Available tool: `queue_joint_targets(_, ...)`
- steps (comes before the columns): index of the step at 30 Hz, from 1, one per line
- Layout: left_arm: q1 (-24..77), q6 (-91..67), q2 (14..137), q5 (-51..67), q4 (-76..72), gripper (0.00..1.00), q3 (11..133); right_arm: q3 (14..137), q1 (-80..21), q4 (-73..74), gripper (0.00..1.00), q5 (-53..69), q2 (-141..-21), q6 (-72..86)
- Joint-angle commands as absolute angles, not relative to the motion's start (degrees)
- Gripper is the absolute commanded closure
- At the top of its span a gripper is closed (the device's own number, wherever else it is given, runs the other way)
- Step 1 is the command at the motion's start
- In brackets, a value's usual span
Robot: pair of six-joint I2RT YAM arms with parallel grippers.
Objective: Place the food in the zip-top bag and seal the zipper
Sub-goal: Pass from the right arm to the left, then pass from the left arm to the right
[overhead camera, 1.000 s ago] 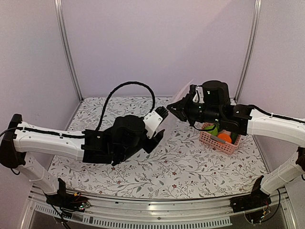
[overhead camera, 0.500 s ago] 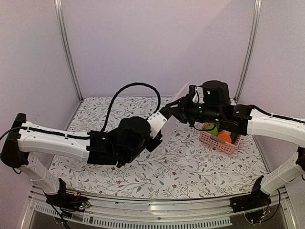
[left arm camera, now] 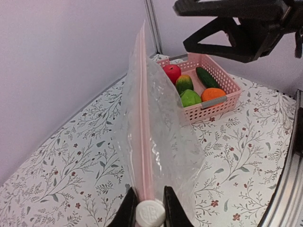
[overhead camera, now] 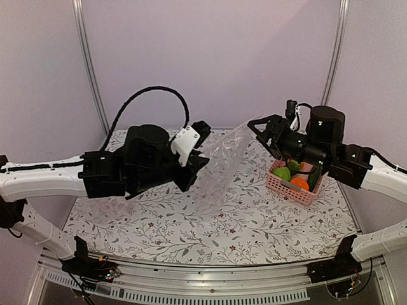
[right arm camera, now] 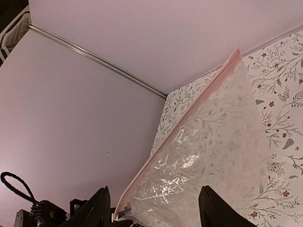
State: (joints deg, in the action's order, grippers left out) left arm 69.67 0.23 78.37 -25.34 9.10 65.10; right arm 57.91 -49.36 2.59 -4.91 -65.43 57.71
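Observation:
The zip-top bag (overhead camera: pixel 222 162) hangs in the air over the middle of the table, empty. Its pink zipper (left arm camera: pixel 143 118) runs up from the white slider (left arm camera: pixel 150 213). My left gripper (left arm camera: pixel 150 206) (overhead camera: pixel 196 159) is shut on the bag's corner at that slider. Just past the bag's far upper corner, my right gripper (overhead camera: pixel 262 132) (right arm camera: pixel 154 210) stands open and apart from the film (right arm camera: pixel 208 156). The food lies in the pink basket (left arm camera: pixel 215 108): red apple (left arm camera: pixel 172 72), mango (left arm camera: pixel 184 83), green apple (left arm camera: pixel 190 98), orange (left arm camera: pixel 212 94), cucumber (left arm camera: pixel 207 77).
The pink basket (overhead camera: pixel 289 189) sits at the right of the flower-patterned table (overhead camera: pixel 254 229), under my right arm. Purple walls and metal posts (overhead camera: pixel 92 70) close off the back and sides.
My right gripper has opened, let go of the bag and drawn back to the right. My left gripper closed on the bag's slider corner and carried it up and left.

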Motion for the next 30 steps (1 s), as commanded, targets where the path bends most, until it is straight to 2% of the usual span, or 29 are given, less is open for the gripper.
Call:
queue_joint_targets(1, 63.56, -5.49, 74.72, -4.84, 20.04, 0.95, 68.71, 57.35, -48.88, 5.69, 0.33, -6.61, -58.53, 42.16)
queue_joint_targets(7, 56.01, -3.87, 74.8, 17.05, 30.31, 0.94, 73.87, 64.25, -48.93, 17.74, 0.24, 5.87, -55.89, 22.67)
queue_joint_targets(10, 54.77, -1.55, 76.51, 22.4, 35.3, 0.94, 77.14, 70.32, -49.04, 27.79, 0.19, 11.44, -57.59, 13.12)
queue_joint_targets(14, 53.91, -0.09, 78.22, 27.88, 38.25, 0.94, 79.52, 77.33, -50.0, 39.37, 0.18, 14.07, -62.59, 4.61)
queue_joint_targets(19, 53.03, 1.23, 79.15, 34.14, 39.18, 0.94, 81.04, 81.29, -52.53, 45.28, 0.18, 16.02, -68.78, 0.63)
queue_joint_targets(23, 52.82, 0.81, 79.58, 37.1, 39.66, 0.93, 81.87, 82.65, -53.44, 46.55, 0.22, 20.23, -72.14, -2.22)
queue_joint_targets(30, 52.74, 0.29, 80.01, 39.03, 40.16, 0.93, 82.33, 83.67, -53.87, 46.88, 0.36, 24.44, -73.89, -3.51)
